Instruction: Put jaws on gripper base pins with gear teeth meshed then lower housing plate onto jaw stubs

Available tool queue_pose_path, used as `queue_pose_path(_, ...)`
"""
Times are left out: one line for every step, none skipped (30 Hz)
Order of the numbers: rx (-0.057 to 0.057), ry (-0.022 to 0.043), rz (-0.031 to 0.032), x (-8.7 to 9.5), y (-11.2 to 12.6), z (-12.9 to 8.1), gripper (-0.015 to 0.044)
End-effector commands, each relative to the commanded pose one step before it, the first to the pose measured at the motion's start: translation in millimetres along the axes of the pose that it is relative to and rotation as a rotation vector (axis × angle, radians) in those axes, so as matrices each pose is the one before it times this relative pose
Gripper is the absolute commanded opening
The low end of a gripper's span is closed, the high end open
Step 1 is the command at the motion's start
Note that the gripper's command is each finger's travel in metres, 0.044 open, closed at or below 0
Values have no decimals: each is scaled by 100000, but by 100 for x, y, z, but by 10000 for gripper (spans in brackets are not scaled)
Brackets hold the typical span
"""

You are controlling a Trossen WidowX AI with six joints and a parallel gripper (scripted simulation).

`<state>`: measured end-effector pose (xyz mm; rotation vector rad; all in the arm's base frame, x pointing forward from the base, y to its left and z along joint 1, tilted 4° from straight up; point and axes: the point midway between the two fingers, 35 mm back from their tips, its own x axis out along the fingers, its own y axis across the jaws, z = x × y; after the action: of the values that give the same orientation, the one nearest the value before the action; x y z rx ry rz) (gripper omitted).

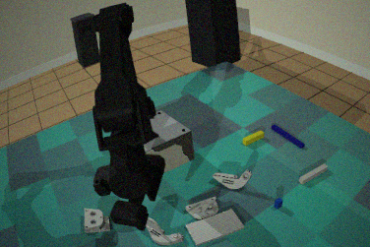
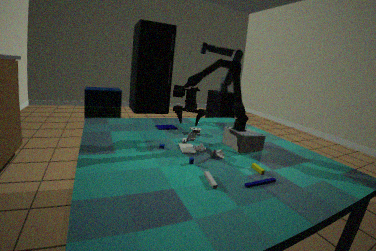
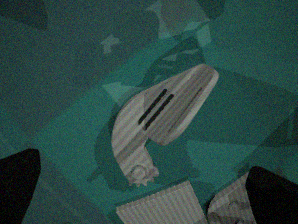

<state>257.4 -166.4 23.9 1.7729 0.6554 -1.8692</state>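
My gripper (image 2: 189,121) (image 3: 147,171) is open and empty, above one white jaw (image 1: 162,234) (image 3: 132,125). That jaw lies flat on the table, its toothed end beside a pale slab (image 1: 214,226) (image 3: 165,204). The other white jaw (image 1: 233,180) (image 2: 216,154) lies apart, beyond the slab. A white piece with two round features (image 1: 93,219) lies left of the gripper in the top view. Another white rounded piece (image 1: 203,209) (image 3: 231,206) lies beside the slab. I cannot tell surely which is the base and which the housing plate. The fingertips are hidden in the top view.
A grey block (image 1: 169,129) (image 2: 243,140) stands at the arm's foot. A yellow bar (image 1: 253,138) (image 2: 258,169), a dark blue bar (image 1: 287,136) (image 2: 260,183), a white bar (image 1: 313,173) (image 2: 210,179) and a small blue piece (image 1: 277,203) (image 2: 191,160) lie farther off.
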Motion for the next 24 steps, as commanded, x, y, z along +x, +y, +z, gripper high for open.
queue_pose_path(10685,456,319,-98,-193,-6,440)
queue_pose_path(3222,3,-3,-8,-57,21,440)
queue_pose_path(3222,2,-3,-8,-56,22,440)
queue_pose_path(3222,2,-3,-8,-55,24,440)
queue_pose_path(3222,2,-3,-8,-54,26,440)
queue_pose_path(3222,2,-3,-8,-53,28,440)
queue_pose_path(3222,2,-3,-7,-53,30,440)
queue_pose_path(3222,2,-3,-7,-52,31,440)
queue_pose_path(3222,2,-4,-7,-51,33,440)
queue_pose_path(3222,2,-4,-7,-50,35,440)
queue_pose_path(3222,2,-4,-7,-48,36,440)
queue_pose_path(3222,1,-4,-7,-47,38,440)
queue_pose_path(3222,1,-4,-7,-46,39,440)
queue_pose_path(3222,1,-4,-7,-45,41,440)
queue_pose_path(2662,1,-3,-5,-36,35,440)
queue_pose_path(1597,1,-2,-3,-21,21,440)
queue_pose_path(532,0,-1,-1,-7,7,440)
queue_pose_path(0,0,0,0,0,0,440)
queue_pose_path(0,0,0,0,0,0,440)
queue_pose_path(0,0,0,0,0,0,440)
queue_pose_path(0,0,1,227,9,-12,440)
queue_pose_path(0,-2,1,680,20,-26,440)
queue_pose_path(0,-7,0,1125,9,-12,440)
queue_pose_path(0,-12,-4,1113,-20,26,440)
